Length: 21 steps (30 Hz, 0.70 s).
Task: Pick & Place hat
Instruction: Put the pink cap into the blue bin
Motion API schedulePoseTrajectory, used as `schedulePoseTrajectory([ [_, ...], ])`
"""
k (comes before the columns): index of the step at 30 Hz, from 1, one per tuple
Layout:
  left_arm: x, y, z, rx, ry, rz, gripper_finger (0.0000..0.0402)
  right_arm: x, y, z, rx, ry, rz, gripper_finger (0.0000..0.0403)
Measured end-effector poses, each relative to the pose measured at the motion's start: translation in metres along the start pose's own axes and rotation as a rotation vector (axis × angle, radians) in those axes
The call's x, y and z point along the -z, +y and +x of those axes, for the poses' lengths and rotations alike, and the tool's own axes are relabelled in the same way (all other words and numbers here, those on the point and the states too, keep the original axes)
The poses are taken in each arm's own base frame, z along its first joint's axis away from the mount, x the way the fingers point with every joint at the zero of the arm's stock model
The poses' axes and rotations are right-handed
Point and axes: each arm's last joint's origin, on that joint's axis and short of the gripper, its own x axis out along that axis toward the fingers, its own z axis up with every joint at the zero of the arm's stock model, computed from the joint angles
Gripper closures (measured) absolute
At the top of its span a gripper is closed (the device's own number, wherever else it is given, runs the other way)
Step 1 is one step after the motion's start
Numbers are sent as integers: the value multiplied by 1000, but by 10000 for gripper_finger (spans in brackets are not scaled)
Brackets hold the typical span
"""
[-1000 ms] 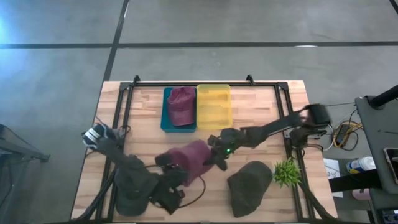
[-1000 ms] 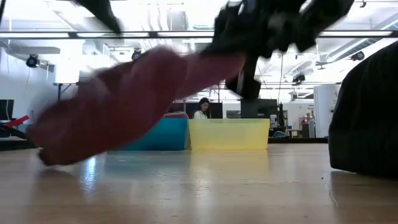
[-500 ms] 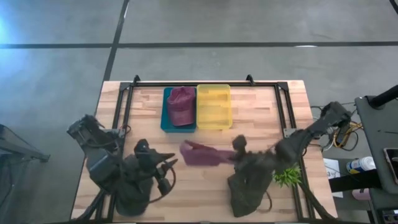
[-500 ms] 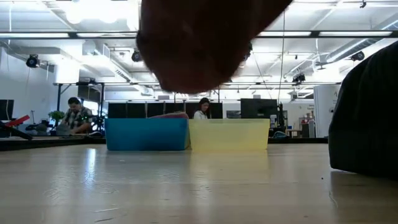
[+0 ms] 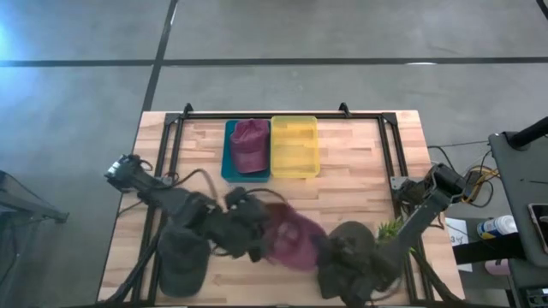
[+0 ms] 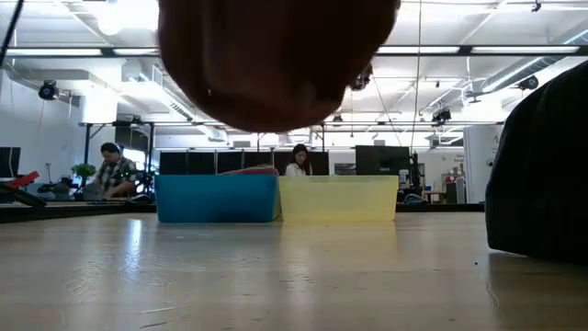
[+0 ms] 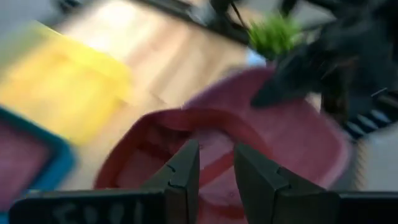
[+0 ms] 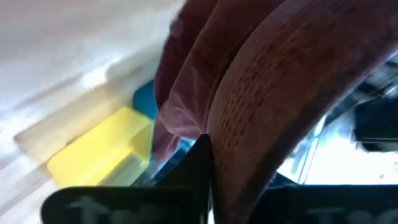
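A maroon hat [image 5: 293, 241] hangs above the table's near middle, between my two grippers; in the low view it fills the top [image 6: 276, 64], clear of the wood. My left gripper [image 5: 257, 236] is at its left side and my right gripper [image 5: 332, 250] at its right side, only the right one shut on it. In the left wrist view the hat's hollow inside [image 7: 205, 140] faces the camera. A second maroon hat [image 5: 249, 144] lies in the teal bin [image 5: 229, 162]. My left gripper is part open and empty before the hat's opening, coming from the table's left and slanting down. The hat hangs clear of the table, its opening toward this gripper. My right gripper is shut on the hat's edge beside the ribbed brim [image 8: 273, 99], which covers the fingertips. It comes from the table's right side, slanting down. The cloth hangs off it, clear of the table.
A yellow bin [image 5: 294, 147] stands beside the teal bin at the table's far middle. A dark green hat [image 5: 353, 257] lies under my right arm at the near right, a dark hat [image 5: 183, 263] at the near left, a small green plant [image 5: 394, 229] at the right.
The maroon hat has been lifted off the table, drawn out long between the grippers, then turned over and moved toward the near edge. My right gripper has swung toward the near right and rolled far over. My left gripper has risen and gone right.
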Motion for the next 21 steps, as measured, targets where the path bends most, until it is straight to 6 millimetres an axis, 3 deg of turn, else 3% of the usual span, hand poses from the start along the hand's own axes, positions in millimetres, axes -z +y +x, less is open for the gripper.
schedulePoseTrajectory([
  [12, 29, 1, 109, 155, 222, -6, 310, 1, -32, -21, 128, 22, 56, 390],
  [17, 45, 4, 124, 102, 310, 32, 310, 0, -32, -20, 131, 22, 70, 390],
  [21, 50, 11, 113, -8, 382, 95, 310, 0, -30, -18, 134, 32, 77, 390],
])
